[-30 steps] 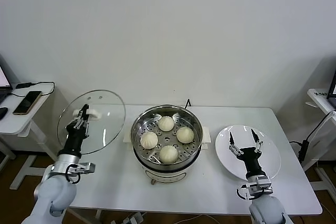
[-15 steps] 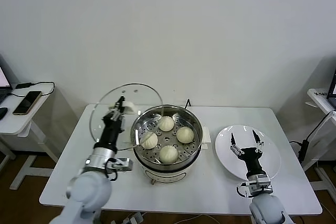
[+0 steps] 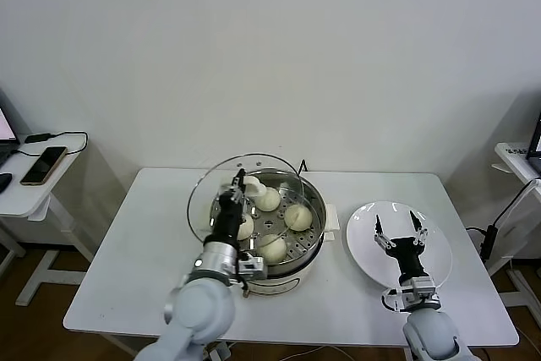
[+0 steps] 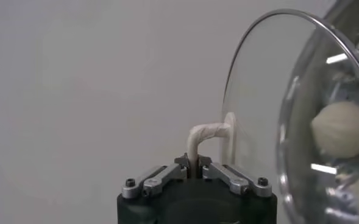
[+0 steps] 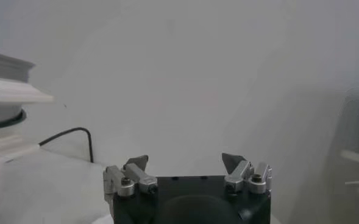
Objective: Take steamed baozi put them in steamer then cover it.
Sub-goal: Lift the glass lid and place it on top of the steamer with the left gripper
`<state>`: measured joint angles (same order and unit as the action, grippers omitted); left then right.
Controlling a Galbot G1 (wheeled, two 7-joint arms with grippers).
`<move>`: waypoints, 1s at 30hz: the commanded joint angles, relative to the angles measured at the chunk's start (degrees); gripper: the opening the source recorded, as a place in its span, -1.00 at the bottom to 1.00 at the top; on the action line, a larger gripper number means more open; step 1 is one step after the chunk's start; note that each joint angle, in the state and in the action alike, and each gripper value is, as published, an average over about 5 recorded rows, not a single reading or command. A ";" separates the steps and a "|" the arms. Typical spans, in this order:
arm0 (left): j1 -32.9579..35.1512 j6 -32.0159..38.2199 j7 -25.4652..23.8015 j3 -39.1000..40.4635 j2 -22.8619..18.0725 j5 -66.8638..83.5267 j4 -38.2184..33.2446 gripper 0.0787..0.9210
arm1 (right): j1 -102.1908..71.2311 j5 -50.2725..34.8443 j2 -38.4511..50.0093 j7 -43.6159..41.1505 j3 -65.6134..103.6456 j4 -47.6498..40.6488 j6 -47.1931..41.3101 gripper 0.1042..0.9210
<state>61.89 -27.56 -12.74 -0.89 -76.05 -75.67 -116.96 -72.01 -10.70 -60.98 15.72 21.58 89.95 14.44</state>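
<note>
Cover (image 3: 243,196) held tilted over steamer (image 3: 269,224), centre frame.
Left gripper (image 3: 240,184) clamped on cover's handle (image 4: 206,135); right gripper (image 3: 396,225) spread open above plate (image 3: 439,251), lower right.

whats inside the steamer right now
Four steamed baozi sit on the perforated tray inside the steamer. The left gripper holds the cover by its handle, tilted over the left side, so its arm partly hides one bun. Below the tray is hidden.
</note>
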 commanded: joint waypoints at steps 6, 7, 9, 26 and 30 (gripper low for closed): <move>-0.97 -3.03 -2.39 4.88 -5.54 -7.85 4.58 -0.74 | 0.44 -0.10 -0.03 0.15 0.20 -0.80 -0.89 0.76; -0.99 -2.94 -2.37 4.93 -5.69 -8.26 4.67 -0.74 | 0.46 -0.13 -0.02 0.16 0.23 -0.86 -0.88 0.76; -1.01 -2.68 -2.38 4.93 -6.15 -8.95 4.81 -0.74 | 0.50 -0.17 -0.04 0.14 0.25 -0.94 -0.88 0.76; -1.26 -1.54 -2.24 5.51 -8.25 -13.34 7.76 -0.74 | 0.72 -0.26 -0.09 0.25 0.35 -1.49 -0.95 0.76; -1.15 -1.48 -2.24 5.55 -8.41 -13.67 8.38 -0.74 | 0.74 -0.26 -0.08 0.23 0.39 -1.52 -0.95 0.76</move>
<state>60.75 -29.17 -14.77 4.30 -83.69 -87.09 -109.91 -71.35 -10.96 -61.04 15.93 21.93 88.49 13.55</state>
